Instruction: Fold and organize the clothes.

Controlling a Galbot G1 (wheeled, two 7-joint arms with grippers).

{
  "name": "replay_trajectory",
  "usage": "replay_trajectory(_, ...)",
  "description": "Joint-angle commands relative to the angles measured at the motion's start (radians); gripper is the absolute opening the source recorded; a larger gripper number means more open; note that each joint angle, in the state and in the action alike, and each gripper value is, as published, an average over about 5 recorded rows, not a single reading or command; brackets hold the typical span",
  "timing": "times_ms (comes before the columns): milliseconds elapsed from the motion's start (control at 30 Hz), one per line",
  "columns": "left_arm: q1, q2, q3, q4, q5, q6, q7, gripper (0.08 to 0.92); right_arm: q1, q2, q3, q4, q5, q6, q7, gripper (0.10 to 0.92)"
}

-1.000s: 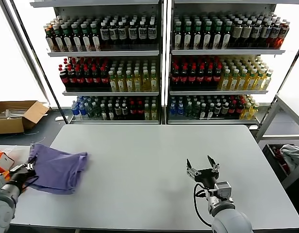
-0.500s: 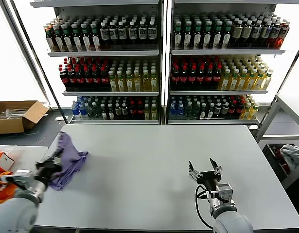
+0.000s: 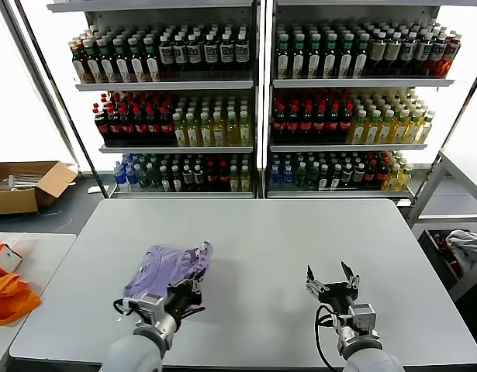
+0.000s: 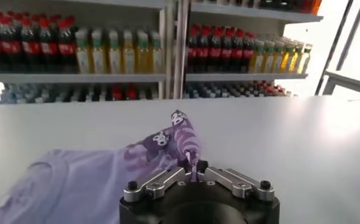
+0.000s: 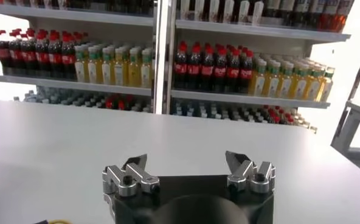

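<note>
My left gripper (image 3: pixel 193 285): it is pinched tight on an edge of the T-shirt (image 3: pixel 164 269). In my left wrist view the fingers (image 4: pixel 186 173) meet with purple cloth caught between them.

My right gripper (image 3: pixel 332 280): it is spread wide and holds nothing. It waits above the worktop (image 3: pixel 300 232), well apart from the shirt, on my right.

Where the T-shirt is: it lies on the worktop, on my left side and about midway between the front and back edges. It is folded into a compact piece. One corner is turned up, so a bit of the dark purple and white print (image 4: pixel 162 139) shows.

What is done: I think most of the folding. The shirt is on the worktop where I can work on it, and it is already folded up.

What is left: I think I must set it down and neaten its fold. That is only the last part of the job for this shirt.

Orange bag (image 3: pixel 7 296): it sits on a lower side surface off to my left. I cannot tell what is in it.

Cardboard box (image 3: pixel 25 183): it is open on the floor, far to the left. I cannot make out what is inside.

Shelves (image 3: pixel 257 85): they stand behind the worktop, full of drink bottles in rows.
</note>
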Motion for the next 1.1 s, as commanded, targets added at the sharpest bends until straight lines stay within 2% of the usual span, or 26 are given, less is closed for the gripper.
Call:
replay_trajectory(33,-0.113,-0.069,0.145,0.085,-0.044,0.027,-0.029,0.098,-0.006,0.023,-0.014,-0.019,-0.019,0.0,0.0,0.823)
replay_trajectory(267,-0.116,-0.072,0.137,0.032,-0.205,-0.086,0.032,0.099,0.004,0.027,-0.036,-0.033,-0.028,-0.005,0.005,0.823)
replay_trajectory(367,-0.109,-0.073,0.136,-0.003,-0.248,-0.114,0.048,0.132,0.01,0.027,-0.047,-0.037,-0.028,-0.009,0.009,0.823)
replay_trajectory(600,-0.089,-0.046,0.09,-0.077,-0.273,-0.129,0.03,0.33,0.038,0.032,-0.099,-0.056,0.021,-0.03,0.02,0.823)
replay_trajectory(867,-0.048,0.014,-0.041,-0.041,-0.162,-0.092,-0.069,0.555,0.119,0.05,-0.162,-0.042,0.44,-0.093,0.123,0.823)
replay_trajectory(967,-0.028,0.031,-0.08,-0.034,-0.114,-0.075,-0.091,0.642,0.15,0.052,-0.196,-0.041,0.525,-0.12,0.161,0.823)
replay_trajectory(1100,-0.007,0.029,-0.103,-0.044,-0.096,-0.065,-0.102,0.758,0.183,0.05,-0.243,-0.049,0.561,-0.138,0.193,0.823)
